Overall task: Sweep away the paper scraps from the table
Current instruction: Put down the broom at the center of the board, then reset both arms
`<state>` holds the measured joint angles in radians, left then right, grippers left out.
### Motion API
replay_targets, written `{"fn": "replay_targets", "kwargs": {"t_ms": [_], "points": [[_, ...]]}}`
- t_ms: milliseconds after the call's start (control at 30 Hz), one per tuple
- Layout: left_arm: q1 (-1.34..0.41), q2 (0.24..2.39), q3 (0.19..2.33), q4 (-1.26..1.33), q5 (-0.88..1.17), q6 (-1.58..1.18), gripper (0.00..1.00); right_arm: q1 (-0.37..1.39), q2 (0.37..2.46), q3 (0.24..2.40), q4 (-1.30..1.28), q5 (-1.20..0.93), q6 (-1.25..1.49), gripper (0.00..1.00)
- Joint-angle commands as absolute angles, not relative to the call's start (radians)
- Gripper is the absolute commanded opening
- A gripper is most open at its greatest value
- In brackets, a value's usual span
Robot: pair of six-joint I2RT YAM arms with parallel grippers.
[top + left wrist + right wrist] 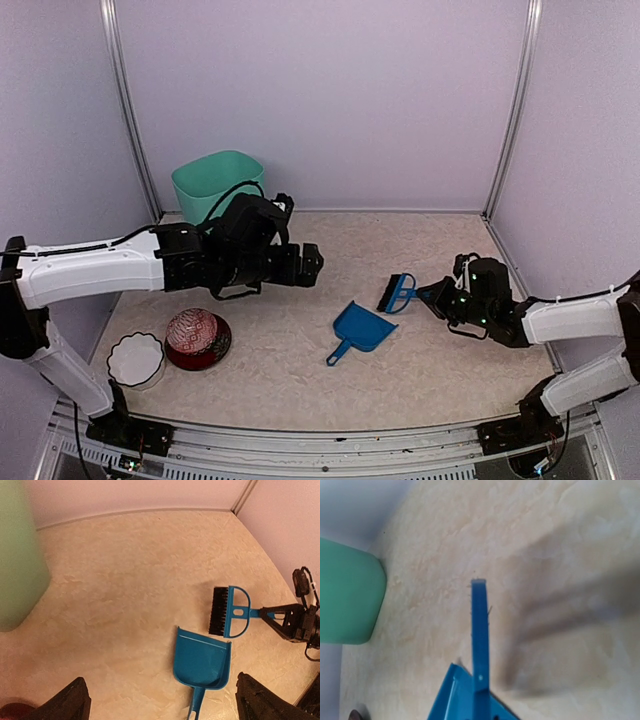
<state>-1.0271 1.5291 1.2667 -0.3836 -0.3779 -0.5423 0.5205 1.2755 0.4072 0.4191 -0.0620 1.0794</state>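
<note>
No paper scraps show in any view. My left gripper (311, 266) hangs open above the middle of the table (300, 385), its dark fingertips (75, 700) wide apart with nothing between them. Below it and a little to the right, the blue dustpan (362, 327) (202, 661) lies flat on the table, handle toward the front. My right gripper (433, 294) (274, 615) is shut on the handle of the small blue hand brush (397, 292) (227, 612), which is held up off the table just behind the dustpan, bristles to the left. The right wrist view looks along the brush (480, 630); its own fingers are hidden.
A green bin (215, 180) (17, 565) (347, 600) stands at the back left by the wall. A red patterned bowl (197, 338) and a white fluted bowl (135, 358) sit at the front left. Walls close the back and both sides.
</note>
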Motion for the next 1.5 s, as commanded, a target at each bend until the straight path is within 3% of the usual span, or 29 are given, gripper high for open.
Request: {"fn": "replay_targets", "kwargs": {"t_ms": [0, 300, 867, 1200, 1300, 1467], "points": [[-0.971, 1.430, 1.237, -0.470, -0.443, -0.508, 0.99, 0.501, 1.388, 0.469, 0.570, -0.105, 1.083, 0.00], [-0.803, 1.251, 1.184, -0.555, -0.427, -0.481, 0.99, 0.461, 1.569, 0.519, 0.634, -0.169, 1.095, 0.03], [-0.531, 1.083, 1.098, -0.515, -0.334, -0.447, 0.99, 0.354, 1.517, 0.470, 0.443, -0.153, 0.965, 0.52], [-0.448, 1.054, 1.088, -0.518, -0.316, -0.422, 0.99, 0.336, 1.223, 0.500, 0.049, 0.164, 0.775, 0.91], [-0.414, 1.042, 1.090, -0.528, -0.338, -0.419, 0.99, 0.336, 1.150, 0.550, -0.069, 0.275, 0.724, 0.99], [-0.363, 1.012, 1.077, -0.535, -0.376, -0.419, 0.99, 0.336, 1.064, 0.612, -0.123, 0.390, 0.616, 1.00]]}}
